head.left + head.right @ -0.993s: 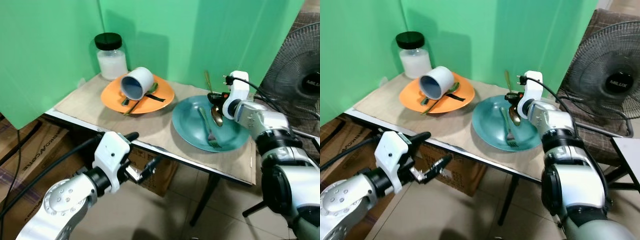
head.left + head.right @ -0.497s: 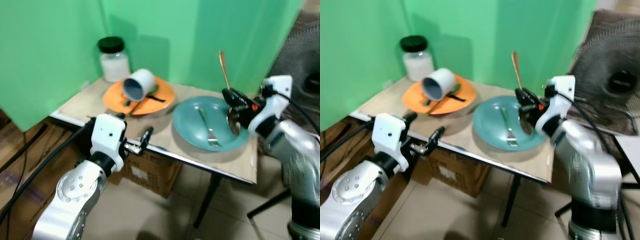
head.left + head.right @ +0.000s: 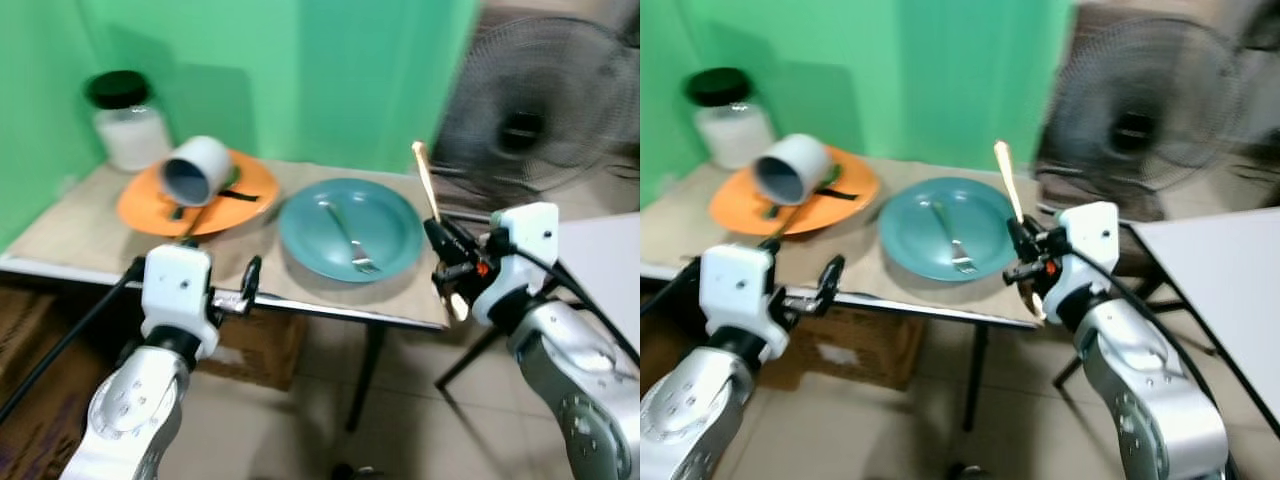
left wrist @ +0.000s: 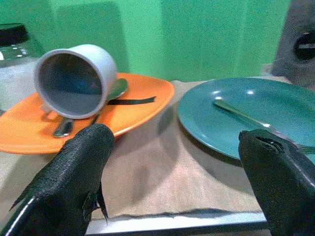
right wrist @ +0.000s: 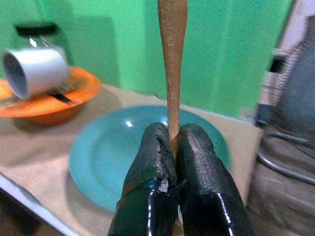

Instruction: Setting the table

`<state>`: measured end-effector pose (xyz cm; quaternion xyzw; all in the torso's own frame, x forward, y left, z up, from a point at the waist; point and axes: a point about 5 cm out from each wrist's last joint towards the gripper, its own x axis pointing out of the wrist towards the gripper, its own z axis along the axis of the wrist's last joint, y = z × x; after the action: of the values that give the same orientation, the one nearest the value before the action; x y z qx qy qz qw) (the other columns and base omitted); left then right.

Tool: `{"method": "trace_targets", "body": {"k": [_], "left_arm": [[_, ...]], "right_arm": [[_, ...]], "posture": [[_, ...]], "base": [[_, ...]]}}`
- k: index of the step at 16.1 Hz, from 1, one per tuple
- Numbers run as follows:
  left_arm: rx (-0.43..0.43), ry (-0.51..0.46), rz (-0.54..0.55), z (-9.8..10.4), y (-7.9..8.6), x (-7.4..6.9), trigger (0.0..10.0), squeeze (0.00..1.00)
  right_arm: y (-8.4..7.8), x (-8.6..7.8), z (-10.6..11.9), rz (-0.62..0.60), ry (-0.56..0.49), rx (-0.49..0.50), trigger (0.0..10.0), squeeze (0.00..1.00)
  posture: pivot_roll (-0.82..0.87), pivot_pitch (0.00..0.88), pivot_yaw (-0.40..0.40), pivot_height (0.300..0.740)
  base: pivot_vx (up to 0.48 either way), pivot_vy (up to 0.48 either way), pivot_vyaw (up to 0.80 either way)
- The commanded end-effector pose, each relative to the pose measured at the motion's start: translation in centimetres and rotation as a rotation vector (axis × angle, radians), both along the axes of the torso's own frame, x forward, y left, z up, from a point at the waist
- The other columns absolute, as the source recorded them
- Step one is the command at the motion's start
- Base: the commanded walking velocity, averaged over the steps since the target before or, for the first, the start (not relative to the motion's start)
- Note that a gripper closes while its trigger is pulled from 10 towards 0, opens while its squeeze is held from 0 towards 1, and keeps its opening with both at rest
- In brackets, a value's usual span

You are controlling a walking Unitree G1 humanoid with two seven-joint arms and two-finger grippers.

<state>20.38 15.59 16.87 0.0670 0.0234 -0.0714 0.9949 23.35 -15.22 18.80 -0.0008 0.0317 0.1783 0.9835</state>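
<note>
right hand point(image 5: 170, 142) pinching upright spoon point(image 5: 172, 59), seemingly

Fan, jar and boxes around the worktop

A dark pedestal fan point(image 3: 520, 125) stands behind the worktop's far right corner, blurred. A black-lidded jar point(image 3: 127, 121) of white contents sits at the back left against the green backdrop point(image 3: 300, 70). Cardboard box point(image 3: 855, 348) underneath, on the tiled floor point(image 3: 300, 420); a white surface point(image 3: 1230, 270) lies off right.

Table point(image 3: 60, 215): orange plate point(image 3: 150, 205), teal plate point(image 3: 390, 215), jar point(image 3: 125, 122)
</note>
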Motion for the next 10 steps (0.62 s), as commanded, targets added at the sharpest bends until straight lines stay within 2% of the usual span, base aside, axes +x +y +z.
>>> {"method": "trace_targets", "body": {"k": [1,3,5,7,10], "left_arm": [[0.010,-0.022,0.013,0.5,0.2,-0.1,10.0,0.00],[0.033,-0.014,0.001,0.3,0.2,0.1,10.0,0.00],[0.039,-0.029,-0.013,0.6,0.4,0.5,10.0,0.00],[0.018,-0.024,0.011,0.6,0.9,0.4,10.0,0.00],[-0.024,-0.019,0.010,0.5,0.4,0.6,10.0,0.00]], "right_arm": [[-0.4,-0.4,0.2,-0.025,-0.023,-0.024,10.0,0.00],[-1.3,-0.9,-0.3,-0.061,-0.011,-0.049,10.0,0.00],[-2.0,-0.8,-0.1,-0.108,-0.007,-0.036,10.0,0.00],[-1.9,-0.7,-0.2,-0.138,0.002,-0.037,10.0,0.00],[-1.5,-0.7,-0.4,-0.170,0.011,-0.038,10.0,0.00]], "posture": [[0.00,0.005,-0.019,0.740],[0.01,0.007,-0.008,0.740],[0.00,0.021,-0.016,0.740],[-0.01,0.014,-0.008,0.740],[-0.02,0.008,-0.008,0.740]], "base": [[0.000,0.000,-0.80],[0.000,0.000,-0.80],[0.000,0.000,-0.80],[0.000,0.000,-0.80],[0.000,0.000,-0.80]]}}
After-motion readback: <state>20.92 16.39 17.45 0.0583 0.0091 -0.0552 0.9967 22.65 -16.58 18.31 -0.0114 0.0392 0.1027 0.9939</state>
